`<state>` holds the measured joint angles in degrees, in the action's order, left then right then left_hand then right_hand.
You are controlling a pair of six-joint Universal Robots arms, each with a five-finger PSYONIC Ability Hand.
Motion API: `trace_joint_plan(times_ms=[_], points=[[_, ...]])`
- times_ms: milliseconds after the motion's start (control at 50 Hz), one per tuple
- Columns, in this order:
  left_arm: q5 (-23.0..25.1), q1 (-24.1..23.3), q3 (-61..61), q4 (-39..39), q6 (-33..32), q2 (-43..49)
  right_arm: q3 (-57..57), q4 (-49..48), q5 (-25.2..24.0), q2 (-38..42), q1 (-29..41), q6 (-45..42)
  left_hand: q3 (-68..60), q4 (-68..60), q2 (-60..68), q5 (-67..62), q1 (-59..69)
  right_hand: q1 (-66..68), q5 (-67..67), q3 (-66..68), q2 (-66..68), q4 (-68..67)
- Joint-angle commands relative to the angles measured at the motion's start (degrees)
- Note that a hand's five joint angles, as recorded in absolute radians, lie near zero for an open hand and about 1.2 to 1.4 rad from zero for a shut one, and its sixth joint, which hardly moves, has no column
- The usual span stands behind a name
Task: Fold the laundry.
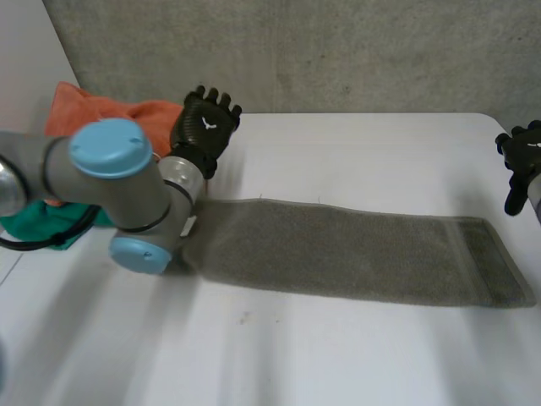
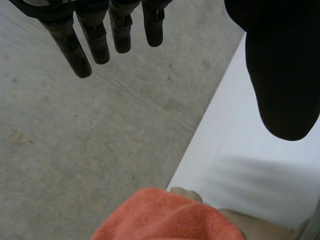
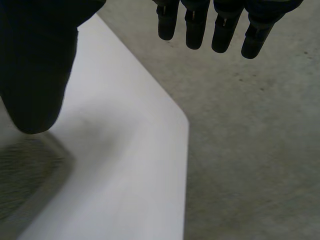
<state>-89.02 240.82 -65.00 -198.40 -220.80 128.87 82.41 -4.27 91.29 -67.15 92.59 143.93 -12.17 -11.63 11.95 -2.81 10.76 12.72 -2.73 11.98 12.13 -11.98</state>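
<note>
Looks between folds: left hand and right hand spread, empty, off grey towel; calls next for gripping an end.

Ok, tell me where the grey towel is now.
In the head view the grey towel lies flat across the white table, from the left arm toward the right robot hand.

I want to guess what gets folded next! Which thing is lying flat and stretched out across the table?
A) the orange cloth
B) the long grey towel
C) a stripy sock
B: the long grey towel lies spread flat across the white table, while the orange cloth sits bunched up at the far corner beside the left hand.
</note>
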Motion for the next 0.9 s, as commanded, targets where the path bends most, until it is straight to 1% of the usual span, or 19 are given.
trace_joint_plan(times_ms=[20,60,100,140,180,260,340,400,440,480,540,620,640,680,700,780,860,900], points=[[0.77,0.44,-11.98,-0.05,4.67,-9.94,10.72,13.74,-8.04,-8.78,-4.42,-0.67,2.17,1.63,-1.95,2.81,-0.76,-2.72,2.73,-1.98,-2.13,1.98],[0.78,1.14,-14.36,-0.06,5.73,-10.39,14.87,14.64,-9.81,-10.1,-6.28,-1.37,2.17,1.63,-1.95,2.81,-0.76,-0.12,0.14,0.61,0.46,-0.62],[0.78,2.19,-16.03,-0.06,6.0,-10.48,19.0,12.81,-12.09,-10.55,-7.42,-2.34,2.17,1.63,-1.95,2.81,-0.76,2.74,-2.73,3.48,3.33,-3.48],[0.86,2.98,-17.44,-0.14,6.09,-10.48,22.68,8.7,-13.85,-10.46,-8.65,-2.69,2.17,1.63,-1.95,2.81,-0.76,5.76,-5.74,6.49,6.34,-6.5],[1.04,3.16,-17.97,-0.14,6.09,-10.56,24.98,4.91,-14.56,-10.46,-9.79,-2.78,2.17,1.63,-1.95,2.81,-0.76,9.79,-9.78,10.53,10.38,-10.53],[1.74,3.25,-18.5,-0.14,6.53,-10.48,28.24,-1.61,-15.26,-10.11,-11.47,-2.61,2.17,1.63,-1.95,2.81,-0.76,13.51,-13.5,14.25,14.1,-14.25],[2.09,3.25,-19.11,-0.23,6.61,-10.48,29.56,-6.35,-14.82,-7.22,-11.64,-2.69,2.17,1.63,-1.95,2.81,-0.76,15.02,-15.01,15.76,15.61,-15.76],[2.09,2.9,-19.64,-0.49,6.7,-10.48,29.65,-9.87,-14.56,-4.66,-11.82,-2.69,2.17,1.63,-1.95,2.81,-0.76,22.07,-22.06,22.81,22.66,-22.81],[2.09,2.64,-19.82,-0.5,6.7,-10.48,29.47,-11.9,-14.56,-3.61,-12.0,-2.69,2.17,1.63,-1.95,2.81,-0.76,36.83,-36.82,37.57,37.42,-37.57],[2.09,2.64,-19.9,-0.5,6.7,-10.48,29.3,-13.12,-14.39,-3.25,-12.26,-2.78,2.17,1.63,-1.95,2.81,-0.76,67.13,-67.11,67.86,67.71,-67.87],[2.09,2.64,-20.34,-0.5,6.7,-10.83,29.03,-14.01,-13.86,-3.16,-14.01,-2.87,2.17,1.63,-1.95,2.81,-0.76,67.28,-67.27,68.02,67.87,-68.02],[1.83,2.55,-20.78,-0.32,6.7,-11.97,28.51,-13.66,-13.86,-4.74,-18.84,-3.48,2.17,1.63,-1.95,2.81,-0.76,67.28,-67.27,68.02,67.87,-68.02],[1.92,2.64,-21.31,-0.15,6.7,-13.1,27.98,-13.48,-13.86,-6.31,-20.77,-4.79,2.17,1.63,-1.95,2.81,-0.76,67.28,-67.27,68.02,67.87,-68.02],[2.18,2.72,-22.19,-0.14,6.7,-14.34,27.1,-13.22,-13.86,-7.47,-22.36,-6.99,2.17,1.63,-1.95,2.81,-0.76,67.28,-67.27,68.02,67.87,-68.02],[2.18,2.72,-22.54,-0.23,6.7,-14.78,26.23,-12.61,-13.68,-8.34,-24.02,-9.96,2.17,1.63,-1.95,2.81,-0.76,67.28,-67.27,68.02,67.87,-68.02],[2.18,3.07,-23.94,-0.14,6.7,-17.06,23.94,-11.64,-13.42,-8.35,-27.46,-17.52,2.17,1.63,-1.95,2.81,-0.76,67.28,-67.27,68.02,67.87,-68.02],[2.27,3.25,-25.09,-0.14,7.05,-18.47,22.53,-11.9,-12.98,-8.35,-26.5,-19.74,2.17,1.63,-1.95,2.81,-0.76,67.28,-67.27,68.02,67.87,-68.02],[2.18,3.25,-25.35,-0.14,7.49,-18.74,22.44,-11.81,-13.15,-8.35,-23.7,-19.22,2.17,1.63,-1.95,2.81,-0.76,67.28,-67.27,68.02,67.87,-68.02]])
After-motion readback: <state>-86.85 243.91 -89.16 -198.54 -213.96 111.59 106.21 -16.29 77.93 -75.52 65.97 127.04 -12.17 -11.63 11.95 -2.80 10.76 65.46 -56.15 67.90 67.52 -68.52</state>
